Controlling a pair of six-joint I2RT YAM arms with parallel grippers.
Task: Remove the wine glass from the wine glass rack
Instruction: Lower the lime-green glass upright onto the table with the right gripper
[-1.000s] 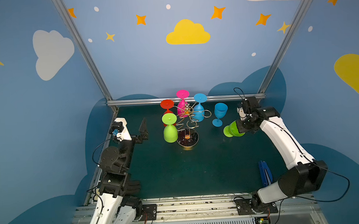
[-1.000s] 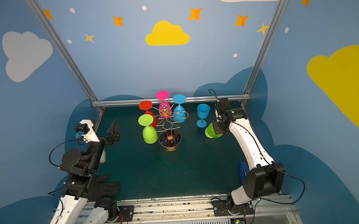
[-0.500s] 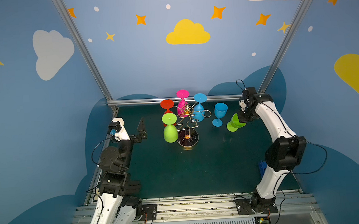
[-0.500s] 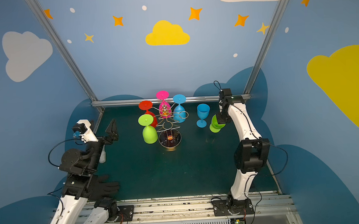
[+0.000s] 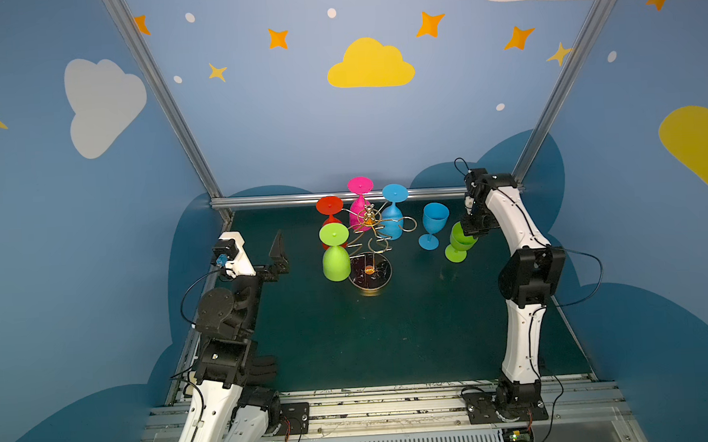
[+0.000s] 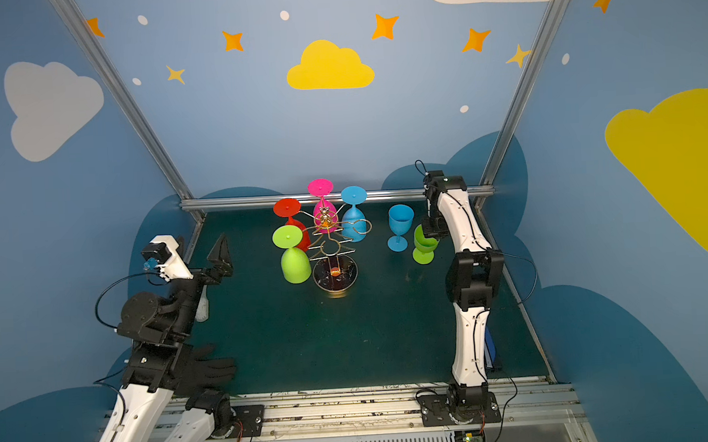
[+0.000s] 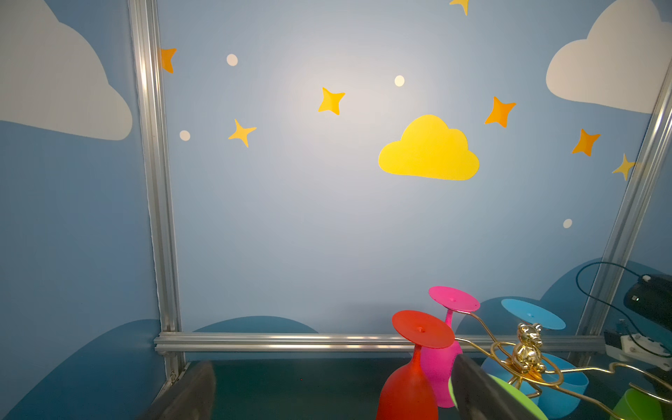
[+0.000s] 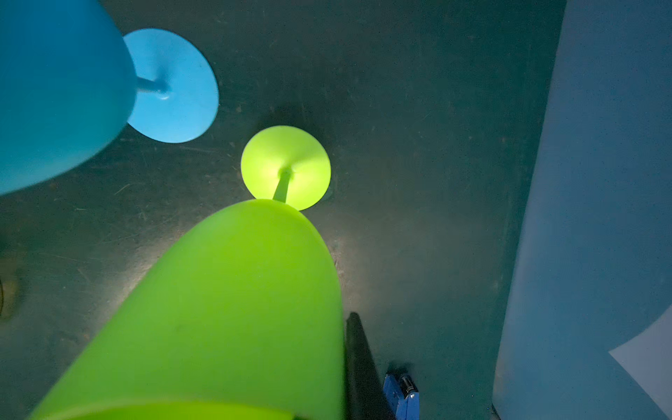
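At the back right of the mat, clear of the rack, the green wine glass is in my right gripper. The jaws are clamped on the rim of its bowl, and in the right wrist view one dark finger lies along the outside of the bowl. The glass leans, with its bowl up toward the arm and its round foot down at the mat. I cannot tell whether the foot touches the mat.

Just beside it, toward the centre, a standing blue glass sits upright on the mat, apart from the green one.

Further in, the wine glass rack stands on its dark disc base in the middle of the back half. Four glasses hang from it upside down: a hanging green glass at the near left, a red glass behind that, a pink glass at the back, and a hanging blue glass on the right. The rack's arms on the near right carry nothing.

My left gripper hovers well off to the left of the rack. Its jaws are wide apart and it holds nothing.
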